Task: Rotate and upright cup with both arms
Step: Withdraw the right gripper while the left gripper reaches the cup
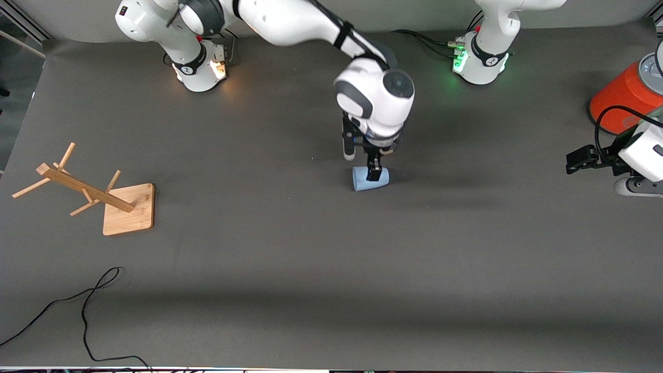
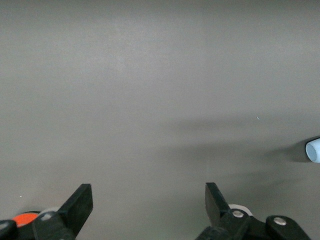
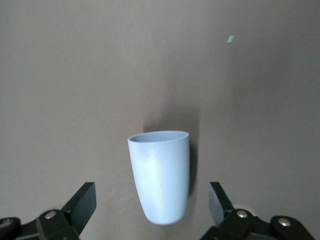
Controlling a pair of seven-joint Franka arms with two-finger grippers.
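While a dark grey matte table fills nearly the whole front view, only a strip of paler floor shows at its edge near the right arm's end. A black cable curls across the table close to the front camera, toward the right arm's end. Farther from the camera than that cable stands a wooden rack, upright, its square base flat-looking and its pegged stem seeming to slant away. At the left arm's end stands an orange can with a grey lid. The 2 arm bases stand along the top, the left one lit green, the right one glowing amber. The cup lies on its side near the middle of the table, pale blue, matte, without a handle, tapering to a rounded narrower base; its open mouth faces the right arm's end. In the right wrist view the cup sits between the 2 fingers, apart from both, so the right gripper is spread wide, lowered over the cup and gripping nothing. The left gripper waits over the table beside the orange can, its fingers likewise parted and empty; its wrist view catches the cup's rounded base at the picture's edge, well apart.
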